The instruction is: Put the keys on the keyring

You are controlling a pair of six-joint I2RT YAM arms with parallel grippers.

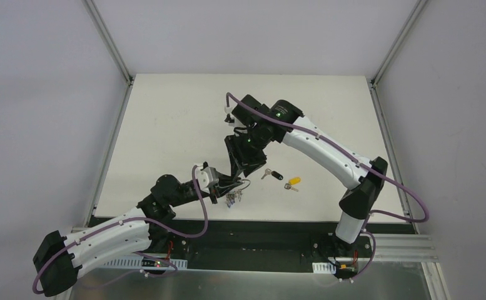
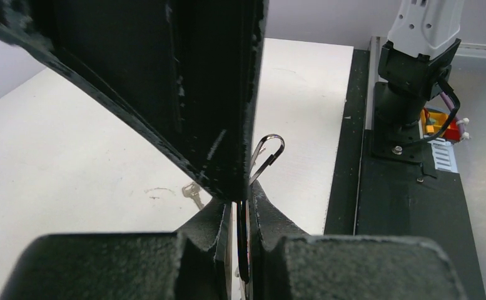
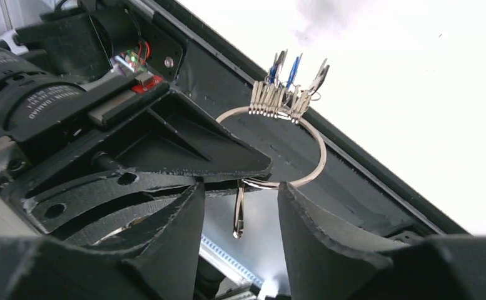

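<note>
The left gripper (image 2: 243, 215) is clamped on the keyring (image 3: 323, 147), held just inside the near edge of the table (image 1: 165, 125), its bunch (image 3: 284, 97) hanging. The right gripper (image 3: 240, 187) is parted, one finger either side of the wire. A black key (image 1: 273, 174) and a yellow key (image 1: 294, 182) are laid just right, with open table beyond.

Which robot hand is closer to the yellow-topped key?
Right. The right gripper sits left of the yellow-capped silver key; the left gripper reaches the same spot from farther left.

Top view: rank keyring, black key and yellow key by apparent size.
1. Keyring with its bunch: largest.
2. Black key and yellow key: they look about alike, so no ranking between them.
</note>
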